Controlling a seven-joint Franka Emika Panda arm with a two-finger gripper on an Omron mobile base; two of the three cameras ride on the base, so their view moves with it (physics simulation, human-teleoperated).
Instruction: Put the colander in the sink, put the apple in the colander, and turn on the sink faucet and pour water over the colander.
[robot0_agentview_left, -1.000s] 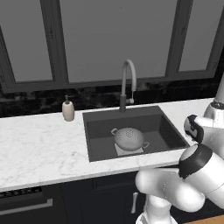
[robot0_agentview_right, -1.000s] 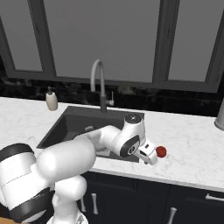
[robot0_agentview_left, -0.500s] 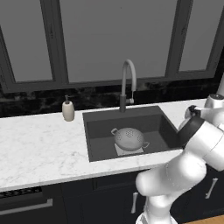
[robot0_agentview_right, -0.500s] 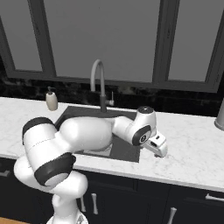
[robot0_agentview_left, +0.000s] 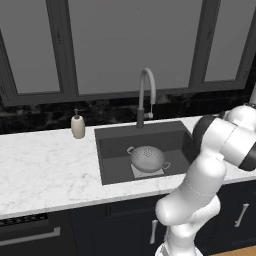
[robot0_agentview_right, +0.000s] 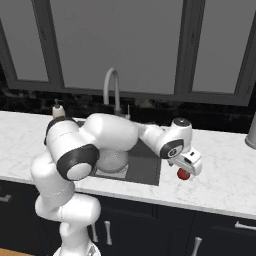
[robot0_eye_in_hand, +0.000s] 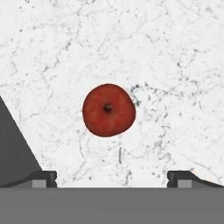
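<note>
- the apple rests on the marble counter just right of the sink, straight below the gripper.
- jaws stand wide and empty, straddling the apple's line, with height left to close.
- the colander already sits in the sink.

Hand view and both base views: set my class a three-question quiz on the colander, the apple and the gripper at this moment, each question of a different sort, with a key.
1. True or false: the colander already sits in the sink.
2. Where does the apple lie? A) in the colander B) on the white marble counter C) between closed fingers
3. In one word, how do the jaws of the gripper stand above the apple?

Key
1. True: it rests over the pale drain plate.
2. B: it lies on the counter right of the sink, untouched.
3. Open: the fingertips sit wide apart, clear of the apple.
</note>
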